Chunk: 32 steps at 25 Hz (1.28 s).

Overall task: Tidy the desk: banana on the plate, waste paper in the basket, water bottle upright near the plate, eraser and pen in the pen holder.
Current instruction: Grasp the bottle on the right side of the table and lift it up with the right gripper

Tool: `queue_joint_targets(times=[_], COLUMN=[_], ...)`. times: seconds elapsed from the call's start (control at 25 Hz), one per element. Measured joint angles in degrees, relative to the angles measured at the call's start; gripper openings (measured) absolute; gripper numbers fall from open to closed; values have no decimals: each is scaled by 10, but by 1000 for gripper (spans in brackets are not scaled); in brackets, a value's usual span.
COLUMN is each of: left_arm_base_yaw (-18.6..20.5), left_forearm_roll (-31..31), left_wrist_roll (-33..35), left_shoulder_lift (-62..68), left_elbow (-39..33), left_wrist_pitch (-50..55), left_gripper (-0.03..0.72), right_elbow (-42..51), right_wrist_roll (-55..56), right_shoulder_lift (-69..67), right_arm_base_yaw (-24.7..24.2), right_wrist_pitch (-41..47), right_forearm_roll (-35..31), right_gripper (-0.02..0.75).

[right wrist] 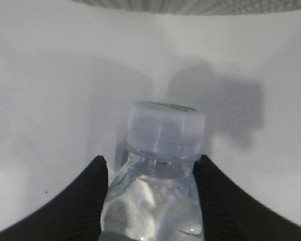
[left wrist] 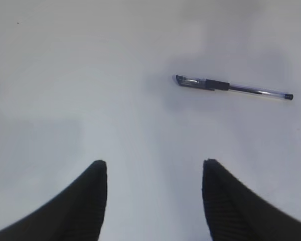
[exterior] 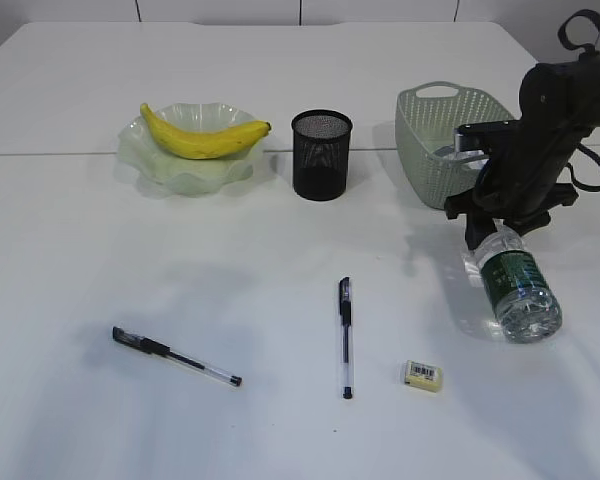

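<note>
At the far left of the white table (exterior: 70, 250) sits the pale green wavy-rimmed glass plate (exterior: 140, 160), and the yellow banana (exterior: 202, 138) already lies on it. Nearer the front, a clear-barrelled pen with a dark grip (exterior: 176, 356) lies at a slant; the left wrist view shows it well ahead of the left hand (left wrist: 154, 201), whose fingers stand spread over bare table, holding nothing.

Behind the middle stands the black wire-mesh pen holder (exterior: 321, 155), upright. A second dark pen (exterior: 345, 337) lies in front of it, pointing front to back, and just to its right rests the small yellowish eraser in a printed sleeve (exterior: 423, 375).

Further right is the pale green woven plastic basket (exterior: 425, 140); whether the waste paper is inside I cannot tell. Just in front of it the clear plastic water bottle with a green label (exterior: 515, 285) lies on its side, cap towards the basket. The right hand (right wrist: 149, 201) straddles its neck, fingers flanking the shoulder below the cap; whether they press it yet I cannot tell.

The likely trouble: a grip this near the cap leaves the heavy, water-filled body hanging, so the smooth round bottle may slip, or swing and knock the basket when tipped upright.
</note>
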<state>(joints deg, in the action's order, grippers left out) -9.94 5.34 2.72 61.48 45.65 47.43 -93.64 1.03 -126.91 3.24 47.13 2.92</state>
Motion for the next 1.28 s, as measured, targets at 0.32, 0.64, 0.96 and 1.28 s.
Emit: queue_joint_targets(times=[0.32, 0.64, 0.96, 1.28], left_arm_base_yaw=[0, 0, 0, 0], left_forearm_roll=[0, 1, 1, 2], left_wrist_roll=[0, 0, 0, 0], left_shoulder_lift=[0, 0, 0, 0], left_elbow=[0, 0, 0, 0], left_wrist_pitch=[9, 10, 10, 15], left_gripper=[435, 435, 435, 435], right_elbow=[0, 0, 0, 1], right_wrist_roll=[-6, -17, -32, -41], right_shoulder_lift=[17, 44, 90, 138], right_arm_base_yaw=[0, 0, 0, 0], right_wrist_pitch=[15, 49, 76, 106], right_forearm_roll=[0, 0, -2, -4], right_gripper=[330, 322, 319, 317])
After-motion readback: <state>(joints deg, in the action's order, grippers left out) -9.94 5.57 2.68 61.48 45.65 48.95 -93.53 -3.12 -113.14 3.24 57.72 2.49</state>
